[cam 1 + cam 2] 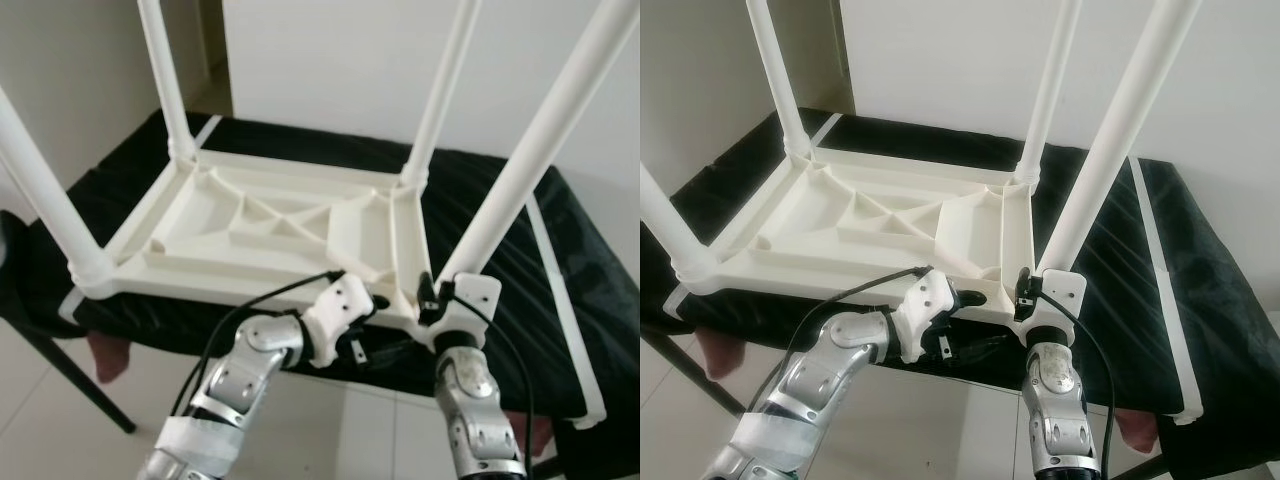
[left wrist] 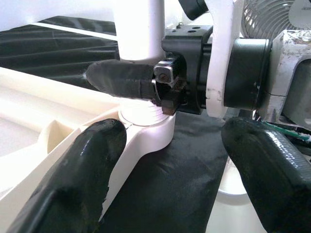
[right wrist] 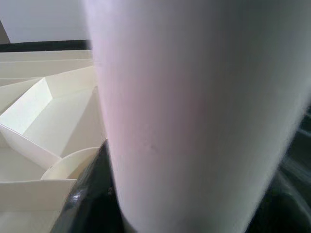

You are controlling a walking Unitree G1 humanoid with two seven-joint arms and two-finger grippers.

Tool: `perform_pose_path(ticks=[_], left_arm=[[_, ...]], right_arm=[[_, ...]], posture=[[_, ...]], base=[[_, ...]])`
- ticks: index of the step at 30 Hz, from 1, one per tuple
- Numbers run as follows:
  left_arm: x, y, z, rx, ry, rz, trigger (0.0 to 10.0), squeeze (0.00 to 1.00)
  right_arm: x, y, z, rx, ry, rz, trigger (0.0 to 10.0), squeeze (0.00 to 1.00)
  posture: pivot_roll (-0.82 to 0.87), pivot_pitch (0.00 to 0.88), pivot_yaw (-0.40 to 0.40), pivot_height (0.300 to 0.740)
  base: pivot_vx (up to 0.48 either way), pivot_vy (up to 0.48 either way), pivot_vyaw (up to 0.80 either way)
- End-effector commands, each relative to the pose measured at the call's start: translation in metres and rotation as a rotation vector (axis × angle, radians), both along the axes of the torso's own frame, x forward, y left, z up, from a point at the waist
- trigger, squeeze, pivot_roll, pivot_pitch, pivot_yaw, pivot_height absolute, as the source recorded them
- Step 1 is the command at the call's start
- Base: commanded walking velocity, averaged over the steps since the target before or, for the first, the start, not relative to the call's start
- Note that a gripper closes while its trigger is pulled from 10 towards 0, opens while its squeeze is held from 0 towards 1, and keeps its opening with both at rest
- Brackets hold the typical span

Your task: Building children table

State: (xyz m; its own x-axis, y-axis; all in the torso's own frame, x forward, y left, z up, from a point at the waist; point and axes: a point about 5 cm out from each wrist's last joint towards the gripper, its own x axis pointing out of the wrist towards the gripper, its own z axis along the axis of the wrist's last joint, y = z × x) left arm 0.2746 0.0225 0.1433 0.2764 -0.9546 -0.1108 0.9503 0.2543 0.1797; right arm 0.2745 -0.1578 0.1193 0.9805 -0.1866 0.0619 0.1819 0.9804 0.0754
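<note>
Upturned table (image 1: 270, 225) is laid on the covered bed (image 1: 590, 290); legs are set at 10, 1, 8 and 4 o'clock. The near-right leg (image 1: 530, 160) has the right gripper at its base, the left gripper a little further left.

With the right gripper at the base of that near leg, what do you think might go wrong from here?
1. The near right leg stands straight in its socket; forced from the base by the right gripper, it might jam or pop out.
2. The tabletop lies upside down near the front edge of the black surface; a sideways push could slide it off.
3. The left gripper, open beside that corner, could get bumped.
</note>
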Motion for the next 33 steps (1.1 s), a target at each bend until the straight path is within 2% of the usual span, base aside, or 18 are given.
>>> perform_pose_path(ticks=[1, 5, 13, 14, 17, 22, 29, 30, 32, 33], left_arm=[[0.001, -0.003, 0.000, -0.005, -0.005, 0.016, 10.0, 0.00], [-0.001, -0.006, 0.001, -0.030, 0.012, -0.001, 10.0, 0.00], [0.000, -0.007, 0.002, -0.029, 0.010, 0.009, 10.0, 0.00], [0.000, -0.006, 0.002, -0.029, 0.008, 0.013, 10.0, 0.00], [0.000, -0.005, 0.001, -0.029, 0.009, 0.017, 10.0, 0.00], [-0.002, -0.003, 0.000, -0.031, 0.018, 0.028, 10.0, 0.00], [-0.002, -0.005, 0.001, -0.034, 0.020, 0.035, 10.0, 0.00], [-0.003, -0.005, 0.001, -0.033, 0.021, 0.039, 10.0, 0.00], [-0.003, -0.004, 0.000, -0.033, 0.022, 0.042, 10.0, 0.00], [-0.003, -0.004, 0.000, -0.029, 0.020, 0.046, 10.0, 0.00]], right_arm=[[-0.003, -0.006, -0.006, 0.004, 0.029, -0.025, 10.0, 1.00], [-0.001, -0.018, 0.000, -0.026, -0.020, 0.131, 10.0, 1.00], [0.002, -0.034, 0.003, -0.063, -0.011, 0.241, 10.0, 1.00], [0.003, -0.037, 0.004, -0.086, -0.015, 0.270, 10.0, 0.00], [0.004, -0.042, 0.005, -0.106, -0.008, 0.303, 10.0, 0.00], [0.007, -0.052, 0.005, -0.208, 0.025, 0.484, 10.0, 0.00], [0.009, -0.049, 0.001, -0.240, 0.060, 0.594, 10.0, 0.00], [0.010, -0.049, 0.000, -0.248, 0.068, 0.615, 7.1, 0.00], [0.010, -0.048, 0.000, -0.255, 0.070, 0.623, 7.1, 0.00], [0.011, -0.049, -0.001, -0.270, 0.070, 0.628, 2.8, 0.00]], posture=[[0.00, 0.000, -0.029, 0.740], [0.00, 0.000, -0.028, 0.740], [0.00, 0.000, -0.033, 0.740], [0.00, 0.000, -0.036, 0.740], [0.01, 0.000, -0.037, 0.740], [0.01, 0.000, -0.042, 0.740], [0.03, 0.000, -0.058, 0.740], [0.03, 0.000, -0.062, 0.740], [0.03, 0.000, -0.062, 0.740], [0.03, 0.000, -0.064, 0.740]], base=[[0.000, 0.000, 0.00], [0.000, 0.000, 0.00], [0.000, 0.000, 0.00], [0.000, 0.000, 0.00], [0.000, 0.000, 0.00], [0.000, 0.000, 0.00], [0.000, 0.000, 0.00], [0.000, 0.000, 0.00], [0.000, 0.000, 0.00], [0.000, 0.000, 0.00]])
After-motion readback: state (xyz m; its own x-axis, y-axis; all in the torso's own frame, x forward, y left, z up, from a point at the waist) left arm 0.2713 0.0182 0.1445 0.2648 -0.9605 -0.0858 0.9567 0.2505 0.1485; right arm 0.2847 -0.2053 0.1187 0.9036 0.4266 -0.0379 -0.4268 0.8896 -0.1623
